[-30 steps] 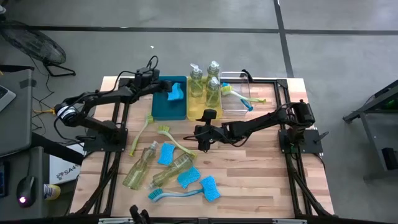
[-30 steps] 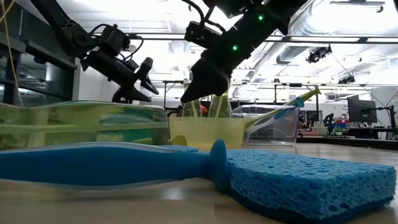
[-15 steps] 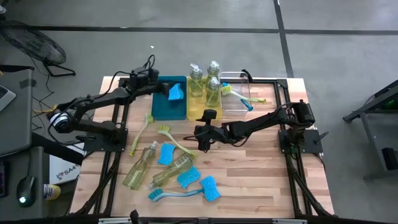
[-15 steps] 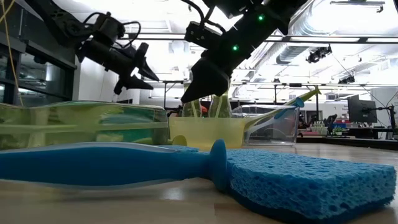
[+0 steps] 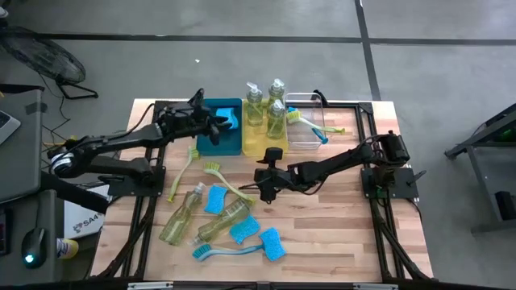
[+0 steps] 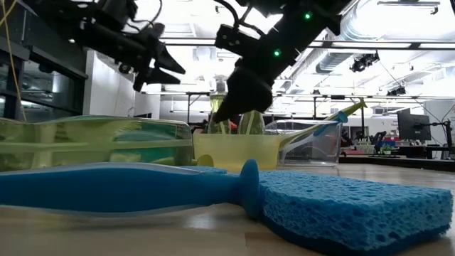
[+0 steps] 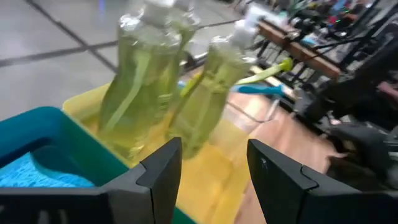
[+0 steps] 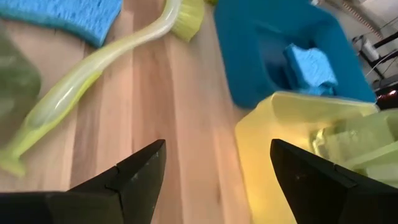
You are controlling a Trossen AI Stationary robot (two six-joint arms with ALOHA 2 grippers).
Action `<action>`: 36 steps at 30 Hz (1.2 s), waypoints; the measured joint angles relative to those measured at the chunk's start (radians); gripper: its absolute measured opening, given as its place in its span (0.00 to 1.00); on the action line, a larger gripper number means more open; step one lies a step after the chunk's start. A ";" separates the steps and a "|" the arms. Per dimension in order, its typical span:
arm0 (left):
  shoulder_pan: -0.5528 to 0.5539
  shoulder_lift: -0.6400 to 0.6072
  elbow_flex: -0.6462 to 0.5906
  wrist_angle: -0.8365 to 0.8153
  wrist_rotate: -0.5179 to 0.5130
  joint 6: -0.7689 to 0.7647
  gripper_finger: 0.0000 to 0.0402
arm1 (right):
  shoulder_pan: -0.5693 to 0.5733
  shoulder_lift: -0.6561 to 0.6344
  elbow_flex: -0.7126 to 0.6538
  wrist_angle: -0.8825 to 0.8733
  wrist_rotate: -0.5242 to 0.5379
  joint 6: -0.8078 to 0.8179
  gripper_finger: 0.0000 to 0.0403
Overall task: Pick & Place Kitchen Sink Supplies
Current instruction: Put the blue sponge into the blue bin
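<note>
Grey concrete floor surrounds the cluttered wooden table (image 5: pixel 339 234).

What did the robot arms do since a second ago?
The left tool swung across over the teal bin, empty and open. The right tool slid slightly toward the loose yellow-green brush, also empty. Bottles, sponges and brushes stayed put.

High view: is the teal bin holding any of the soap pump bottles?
No. The teal bin holds only a blue sponge; three upright soap bottles stand in the yellow bin beside it.
</note>
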 joint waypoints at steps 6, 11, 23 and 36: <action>-0.054 -0.164 -0.111 0.012 -0.064 -0.019 0.45 | 0.026 0.000 0.000 -0.096 -0.003 0.071 0.70; -0.137 -0.298 -0.209 0.007 -0.112 -0.061 0.45 | 0.055 -0.011 0.000 -0.161 -0.026 0.101 0.70; -0.485 -0.413 -0.288 0.007 -0.353 -0.076 0.45 | 0.134 -0.136 0.000 -0.297 -0.502 0.165 0.70; -0.854 -0.411 -0.289 0.007 -0.720 -0.066 0.45 | 0.261 -0.069 -0.001 -0.252 -0.600 0.250 0.68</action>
